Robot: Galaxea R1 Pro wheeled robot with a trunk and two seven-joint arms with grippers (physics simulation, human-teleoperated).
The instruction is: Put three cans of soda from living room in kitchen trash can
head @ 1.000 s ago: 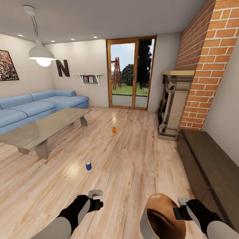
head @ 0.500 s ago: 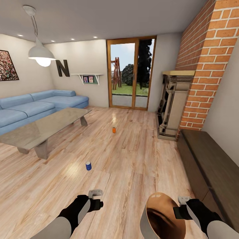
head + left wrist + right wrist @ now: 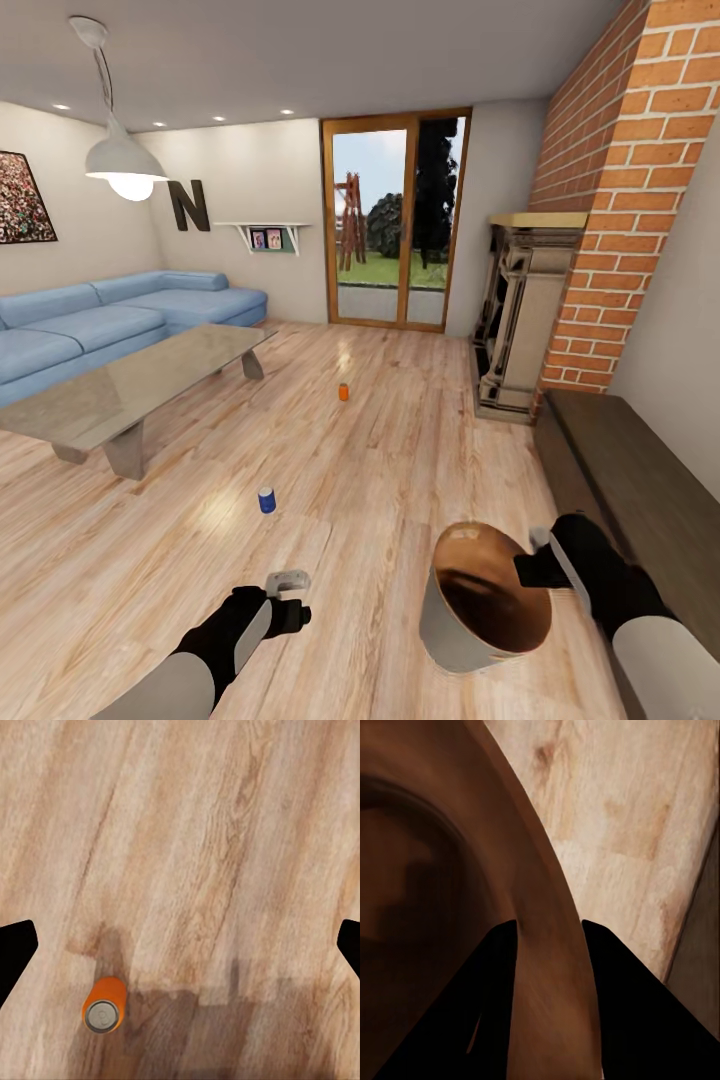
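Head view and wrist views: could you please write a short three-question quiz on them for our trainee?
1. True or false: the blue can lies on the glass table.
2. What does the right gripper hold? A: the bin by its rim. B: the orange can. C: nothing.
3. Which can stands nearer the glass doors?

Key:
1. False: it stands upright on the floor.
2. A: one finger is inside the rim and one outside.
3. The orange can.
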